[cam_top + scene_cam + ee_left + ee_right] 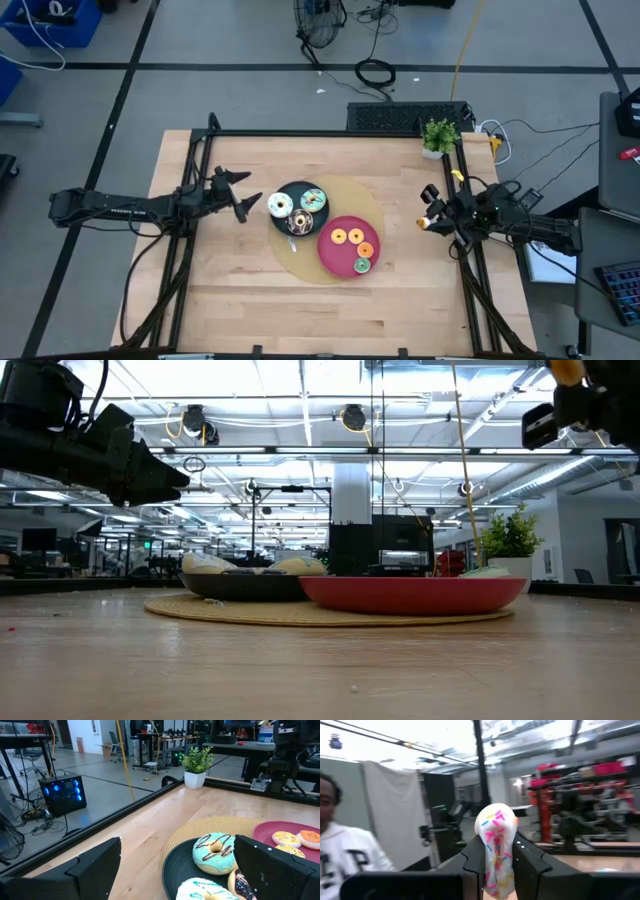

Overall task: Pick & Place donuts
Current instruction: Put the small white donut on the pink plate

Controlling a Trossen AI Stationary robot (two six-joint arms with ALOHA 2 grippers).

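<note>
On a wooden table, the right claw is raised near the table's right edge, clenched on a white donut with coloured sprinkles, which stands on edge between the two dark fingers. In the high view that claw sits clear of both plates, well apart from them. A person in a white hooded top shows in the room behind it.

The left claw hangs above the table just beside the black plate, its jaws spread wide and holding nothing. Its wrist view looks between its open fingers onto that plate.

The black plate and the red plate sit side by side, touching, on a round woven mat at the table's middle. The black plate carries a white-iced donut, a teal-iced donut with dark drizzle and a dark one. The red plate carries two orange-topped donuts, another orange one and a green one.

A small potted plant stands at the table's far right corner.
</note>
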